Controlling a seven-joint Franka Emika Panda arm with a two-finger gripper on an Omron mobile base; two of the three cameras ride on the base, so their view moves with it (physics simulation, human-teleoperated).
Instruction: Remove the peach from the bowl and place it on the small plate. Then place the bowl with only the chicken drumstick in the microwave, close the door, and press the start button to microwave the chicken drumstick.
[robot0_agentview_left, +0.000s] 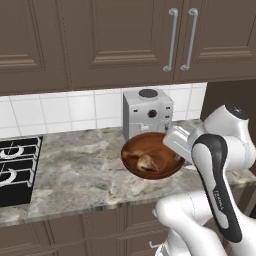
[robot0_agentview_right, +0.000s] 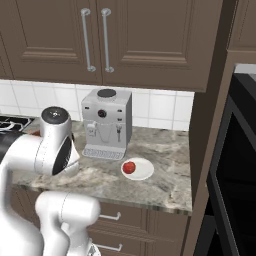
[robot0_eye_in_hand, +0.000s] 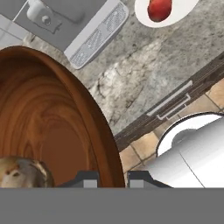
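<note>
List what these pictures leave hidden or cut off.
- Claw: in the hand view just the fingertips straddle the bowl rim; in the left base view the arm covers it.
- Drumstick: cut off by the hand view's bottom edge.
- Bowl: hidden behind the arm in the right base view.
- Microwave: cut off at the right base view's edge.

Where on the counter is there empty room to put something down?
Bare marble lies between the black stovetop and the grey coffee machine, to the left of the lifted brown wooden bowl. It is also bare beside the machine, around the small white plate with the red peach.
</note>
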